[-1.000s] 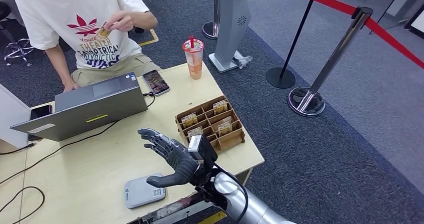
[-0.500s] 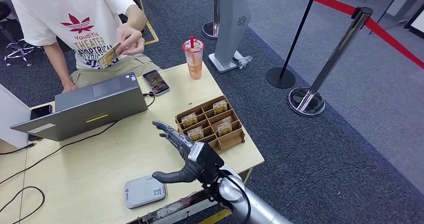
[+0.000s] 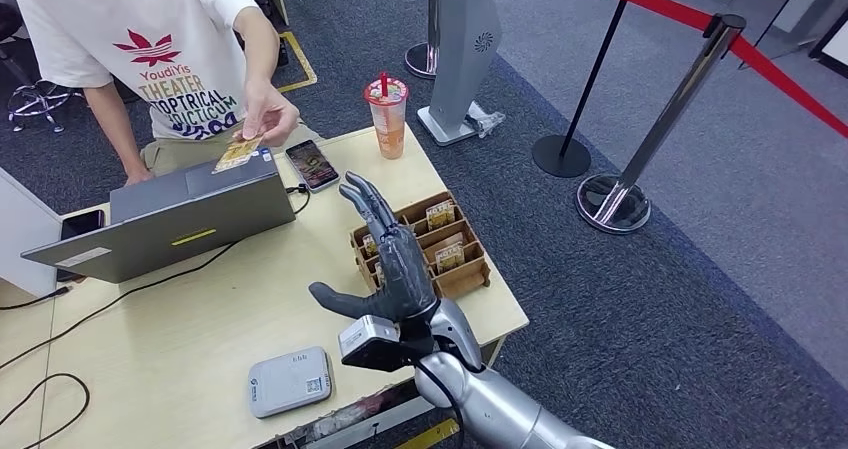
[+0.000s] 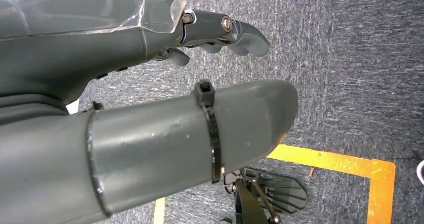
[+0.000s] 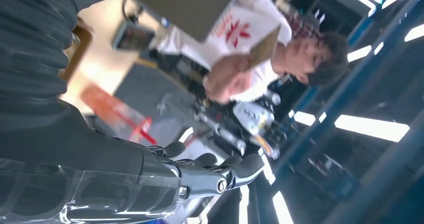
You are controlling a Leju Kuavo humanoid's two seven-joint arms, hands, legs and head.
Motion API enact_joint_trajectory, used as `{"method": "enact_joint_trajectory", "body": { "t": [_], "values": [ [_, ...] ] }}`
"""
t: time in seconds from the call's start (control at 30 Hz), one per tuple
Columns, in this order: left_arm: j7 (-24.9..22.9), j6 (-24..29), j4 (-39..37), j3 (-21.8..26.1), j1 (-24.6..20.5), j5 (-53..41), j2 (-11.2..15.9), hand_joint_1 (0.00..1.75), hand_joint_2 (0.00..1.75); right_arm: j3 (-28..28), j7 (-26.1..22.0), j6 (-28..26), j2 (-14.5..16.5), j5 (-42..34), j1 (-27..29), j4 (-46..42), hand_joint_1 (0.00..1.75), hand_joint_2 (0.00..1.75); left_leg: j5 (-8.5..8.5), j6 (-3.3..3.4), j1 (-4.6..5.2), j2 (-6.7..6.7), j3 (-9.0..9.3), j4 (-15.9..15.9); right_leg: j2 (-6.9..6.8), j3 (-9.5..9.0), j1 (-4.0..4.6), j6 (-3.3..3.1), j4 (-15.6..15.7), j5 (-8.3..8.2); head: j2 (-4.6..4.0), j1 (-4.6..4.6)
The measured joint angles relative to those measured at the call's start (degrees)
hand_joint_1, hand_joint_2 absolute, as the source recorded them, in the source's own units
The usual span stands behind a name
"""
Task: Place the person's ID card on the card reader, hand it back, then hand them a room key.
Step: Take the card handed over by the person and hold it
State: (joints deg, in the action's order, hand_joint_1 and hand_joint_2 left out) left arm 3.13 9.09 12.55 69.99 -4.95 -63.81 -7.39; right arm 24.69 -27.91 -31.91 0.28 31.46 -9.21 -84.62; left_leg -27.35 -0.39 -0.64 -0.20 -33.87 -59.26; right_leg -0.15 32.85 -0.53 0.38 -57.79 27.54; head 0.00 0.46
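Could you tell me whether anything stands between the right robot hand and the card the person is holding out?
Nothing visible does. The right robot hand is raised, holding nothing, above the wooden tray; the card is held over the laptop, with open air between them.

Reception lobby: desk (image 3: 190, 319), rope stanchions (image 3: 655, 119), laptop (image 3: 170, 214).

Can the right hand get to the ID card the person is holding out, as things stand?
Probably yes. The right hand is raised and open over the table, fingers pointing toward the ID card, which the person's hand holds out above the laptop. Nothing stands between them, only a gap left to close.
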Motion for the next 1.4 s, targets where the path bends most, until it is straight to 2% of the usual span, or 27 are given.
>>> {"method": "enact_joint_trajectory", "body": {
  "t": [0.17,0.43,0.63,0.83,0.87,0.9,1.0,1.03,1.13,1.4],
  "values": [
    [-0.4,0.1,0.0,0.0,-0.5,-0.1,0.0,0.0,0.0,1.3,-0.3,-6.6,0.2,6.0,-3.0,2.7,0.0,1.75,0.01,0.0,0.0,0.0,0.01,0.0,0.01,-0.01,0.0,0.0,0.0,-0.01,0.0,0.01],
    [-0.4,0.1,0.0,0.0,-0.5,-0.3,0.2,0.0,0.0,-1.5,-3.5,-7.1,3.8,17.4,-5.5,7.9,0.0,1.75,0.01,-0.01,-0.01,0.0,0.01,0.0,0.01,0.0,0.01,0.0,0.0,-0.01,0.0,0.01],
    [-0.4,0.1,-0.1,0.0,-0.5,-0.2,0.3,0.0,0.0,-4.0,-3.9,-7.1,6.0,20.1,-7.4,11.6,0.0,1.75,0.01,-0.01,0.0,0.0,0.0,0.0,0.0,0.0,0.0,0.0,0.0,-0.01,0.0,0.01],
    [-0.4,0.5,-0.2,0.0,-0.4,0.0,0.3,0.0,0.0,-7.1,-6.2,-7.1,7.2,21.2,-9.9,16.4,0.0,1.75,0.01,-0.01,0.0,-0.01,0.0,0.0,0.0,-0.01,0.0,0.01,0.0,-0.02,0.0,0.01],
    [-0.3,0.6,-0.2,0.0,-0.4,0.0,0.3,0.0,0.0,-7.6,-6.4,-7.1,7.4,21.5,-10.3,17.1,0.05,1.75,0.01,0.0,0.0,-0.01,0.0,0.0,0.0,-0.01,0.0,0.01,0.0,-0.02,0.0,0.01],
    [-0.3,0.6,-0.3,0.0,-0.4,0.0,0.3,0.0,0.0,-8.0,-6.6,-7.1,7.6,21.7,-10.6,17.8,0.18,1.75,0.01,0.0,0.0,-0.01,0.0,0.0,0.0,-0.01,0.0,0.01,0.0,-0.02,0.0,0.01],
    [0.0,0.6,-0.4,0.0,-0.4,0.0,0.4,0.0,0.0,-9.2,-7.1,-7.1,8.1,22.0,-11.4,19.3,1.27,1.75,0.01,-0.01,0.0,-0.01,0.0,0.0,0.0,0.0,0.0,0.01,0.0,-0.02,0.0,-0.01],
    [0.2,0.6,-0.4,0.0,-0.4,0.0,0.4,0.0,0.0,-9.6,-7.4,-7.1,8.2,21.9,-11.7,19.8,1.53,1.75,0.01,-0.01,0.0,-0.01,0.0,0.0,0.0,0.0,0.0,0.01,0.0,-0.02,0.0,-0.01],
    [0.6,0.6,-0.5,0.0,-0.4,0.0,0.4,0.0,0.0,-10.8,-8.4,-7.1,8.5,21.5,-12.4,20.9,1.61,1.75,0.01,-0.01,0.0,-0.01,0.0,0.0,0.0,0.0,0.0,0.01,0.0,-0.02,0.0,0.0],
    [0.6,1.2,-0.5,0.0,-0.4,0.5,0.5,0.0,0.0,-12.5,-9.7,-7.1,9.1,21.0,-12.8,23.0,1.58,1.75,0.01,-0.01,0.0,-0.01,0.0,0.0,0.0,0.0,0.0,0.01,0.0,-0.02,0.0,0.0]
  ]
}}
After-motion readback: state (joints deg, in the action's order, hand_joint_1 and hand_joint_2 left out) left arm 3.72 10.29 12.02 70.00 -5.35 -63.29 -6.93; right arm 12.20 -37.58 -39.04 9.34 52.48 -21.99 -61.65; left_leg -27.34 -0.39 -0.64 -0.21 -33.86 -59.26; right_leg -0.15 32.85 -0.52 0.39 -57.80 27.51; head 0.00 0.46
